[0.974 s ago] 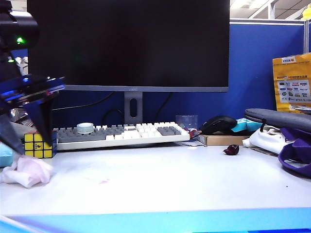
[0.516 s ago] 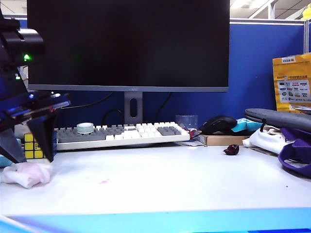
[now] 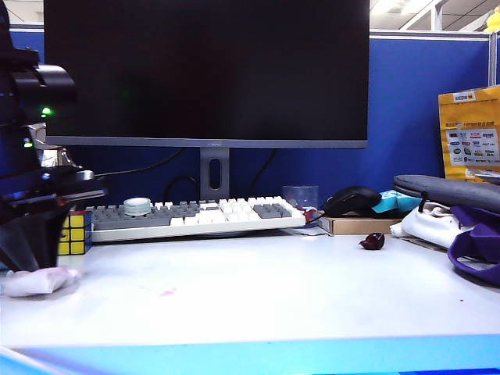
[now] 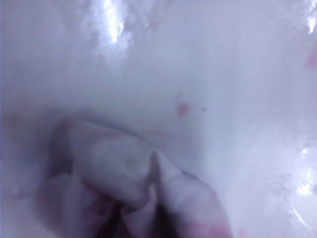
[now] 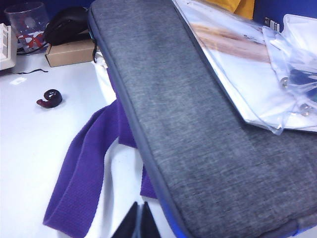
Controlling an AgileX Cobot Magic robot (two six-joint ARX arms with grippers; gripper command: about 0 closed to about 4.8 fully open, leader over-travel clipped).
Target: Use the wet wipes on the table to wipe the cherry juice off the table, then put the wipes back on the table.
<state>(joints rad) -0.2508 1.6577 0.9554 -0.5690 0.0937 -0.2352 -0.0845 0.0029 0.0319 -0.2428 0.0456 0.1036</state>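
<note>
Keyboard (image 3: 195, 215) under the dark monitor (image 3: 207, 70) serves as landmark in the exterior view. Left of it, past a puzzle cube (image 3: 74, 234), the left hand (image 3: 35, 262) is down on the wet wipes (image 3: 39, 281), a flattened white lump on the worktop (image 3: 312, 297); its dark fingers (image 3: 23, 246) stand together on the cloth, still closing. In front of the keyboard, a faint pink smear of cherry juice (image 3: 166, 293) marks the worktop. Right of the keyboard stands a clear cup (image 3: 301, 195), its contents not discernible, then a black mouse (image 3: 353, 199) and a dark cherry (image 3: 372, 241).

Left wrist view: blurred wet wipes (image 4: 124, 183) fill the close ground, pink-tinged, with pink specks of cherry juice (image 4: 182, 108) beyond on the white worktop (image 4: 223, 74).

Right wrist view: the right hand (image 5: 137, 223) shows narrow dark tips pressed together, holding nothing, above a purple strap (image 5: 84, 173) beside a grey sleeve (image 5: 198, 124). The cherry (image 5: 49, 97) lies well apart; the cup (image 5: 27, 20) shows red marks.
</note>
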